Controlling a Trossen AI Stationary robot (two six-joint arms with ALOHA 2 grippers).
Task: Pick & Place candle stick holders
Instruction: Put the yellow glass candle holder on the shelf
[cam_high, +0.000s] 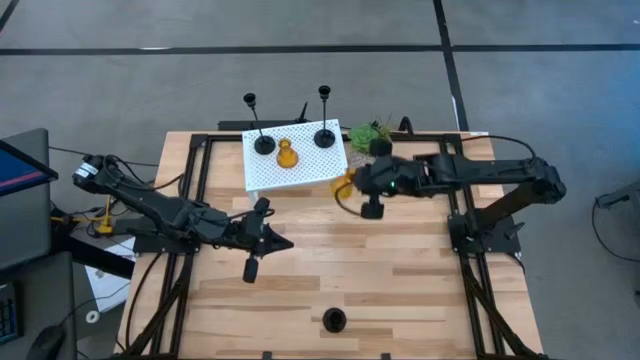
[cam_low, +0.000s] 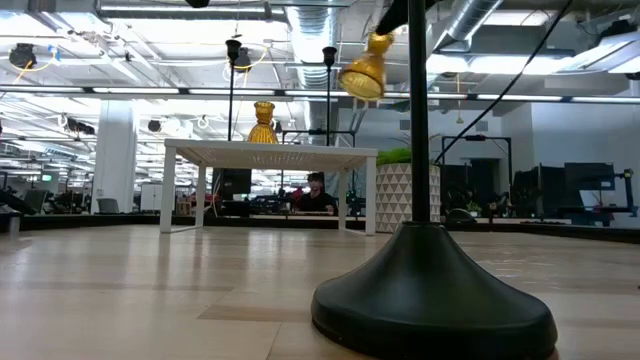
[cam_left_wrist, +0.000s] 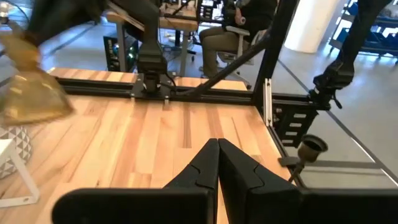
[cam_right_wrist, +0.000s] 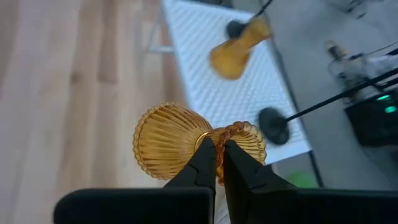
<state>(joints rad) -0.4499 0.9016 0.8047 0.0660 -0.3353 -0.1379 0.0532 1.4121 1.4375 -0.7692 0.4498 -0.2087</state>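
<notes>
Tabletop of pale wood planks (cam_high: 400, 270) carries a white perforated stand (cam_high: 300, 172) at its far edge. Right gripper (cam_right_wrist: 216, 148) is pinched on a ribbed amber glass candle holder (cam_right_wrist: 171, 142), mid-carry by the stand's right edge — next it needs lowering upright beside the amber one (cam_high: 286, 154) already there. Left gripper (cam_left_wrist: 217, 149) waits closed, empty. The low view shows the lift — holder (cam_low: 364, 70) hangs tilted.
</notes>
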